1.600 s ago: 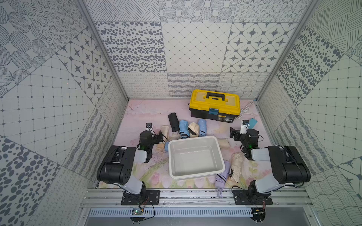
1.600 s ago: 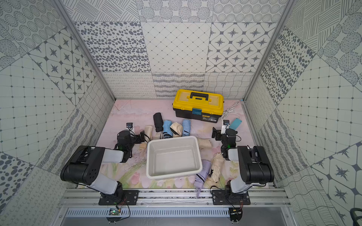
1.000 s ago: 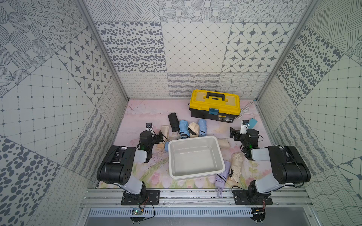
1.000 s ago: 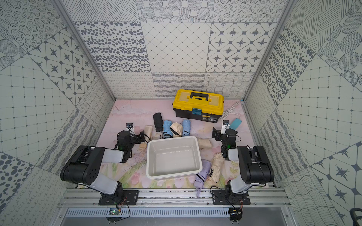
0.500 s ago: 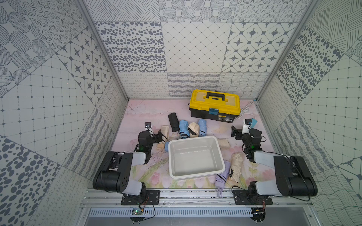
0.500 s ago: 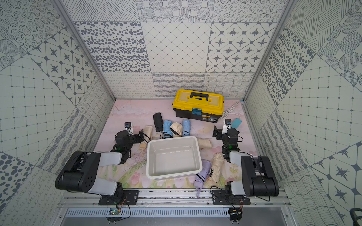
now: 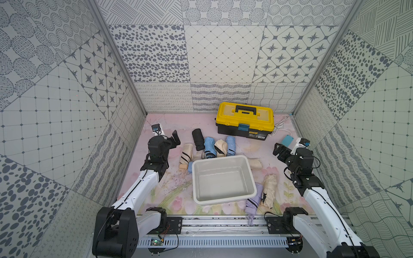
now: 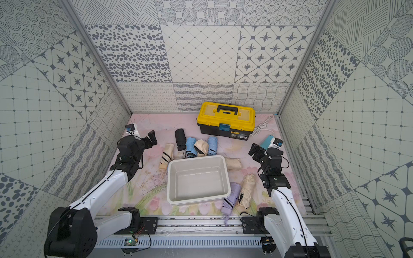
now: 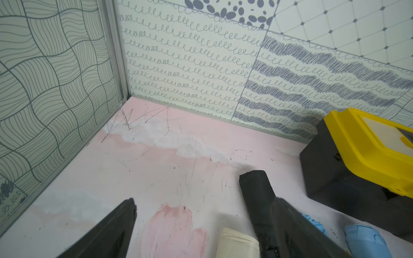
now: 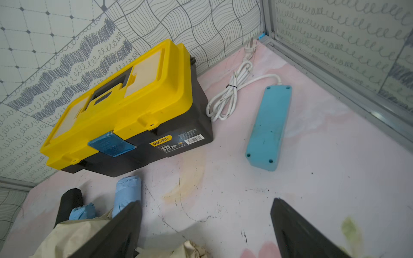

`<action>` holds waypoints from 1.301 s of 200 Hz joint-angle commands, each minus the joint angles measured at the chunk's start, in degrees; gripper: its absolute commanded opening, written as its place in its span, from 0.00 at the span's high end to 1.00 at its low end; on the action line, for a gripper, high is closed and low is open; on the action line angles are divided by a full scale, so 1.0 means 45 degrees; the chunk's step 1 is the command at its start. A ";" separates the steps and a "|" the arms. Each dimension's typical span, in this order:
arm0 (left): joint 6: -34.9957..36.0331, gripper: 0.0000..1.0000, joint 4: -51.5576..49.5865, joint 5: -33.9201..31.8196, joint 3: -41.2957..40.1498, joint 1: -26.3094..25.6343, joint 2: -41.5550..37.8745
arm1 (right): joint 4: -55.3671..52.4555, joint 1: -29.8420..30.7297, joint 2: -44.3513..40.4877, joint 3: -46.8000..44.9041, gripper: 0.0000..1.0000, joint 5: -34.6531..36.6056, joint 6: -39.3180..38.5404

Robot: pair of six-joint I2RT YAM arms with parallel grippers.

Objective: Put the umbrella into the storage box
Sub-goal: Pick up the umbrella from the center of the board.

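The white storage box [image 7: 223, 181] [image 8: 197, 178] stands empty in the middle of the floor. Several folded umbrellas lie around it. Behind it are a black one [image 7: 198, 139], two blue ones [image 7: 210, 146] and a beige one [image 7: 221, 147]. A striped beige one [image 7: 186, 155] lies at its left. A lilac one [image 7: 253, 201] and a beige one [image 7: 269, 189] lie at its right. My left gripper [image 7: 173, 139] [image 9: 204, 205] hovers open, left of the black umbrella [image 9: 254, 189]. My right gripper [image 7: 280, 153] [image 10: 205, 203] is open over bare floor, right of the box.
A yellow-lidded black toolbox [image 7: 244, 122] [image 10: 125, 107] stands at the back wall. A blue power strip [image 10: 270, 127] with a coiled white cord [image 10: 230, 96] lies by the right wall. Patterned walls close three sides and a metal rail [image 7: 212, 225] runs along the front.
Both arms have unfolded from their low resting pose. The wrists rose and the right one moved a little to the right. No umbrella or box has moved.
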 commanded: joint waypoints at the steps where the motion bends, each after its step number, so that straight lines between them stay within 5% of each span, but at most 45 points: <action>1: -0.1472 0.01 -0.5662 0.0567 0.1566 0.0078 -0.0335 | -0.5538 0.0194 -0.0531 0.1732 0.07 -0.0301 0.1608; 42: -0.3092 0.01 -0.7366 0.2658 0.1910 0.0088 -0.1400 | -1.1244 0.0632 0.0097 0.4580 0.09 -0.0707 0.1824; 76: -0.4062 0.04 -0.8171 0.4440 0.1957 0.0074 -0.1560 | -1.3294 0.0795 0.0329 0.4493 0.09 -0.0542 0.1477; 162: -0.5001 0.05 -0.8109 0.4511 0.2327 -0.0334 -0.1426 | -1.2130 0.1505 0.2023 0.2581 0.10 -0.1611 0.1096; 260: -0.5588 0.06 -0.7785 0.5377 0.1963 -0.0338 -0.2378 | -0.8393 0.2699 0.4488 0.1120 0.16 -0.0711 0.2086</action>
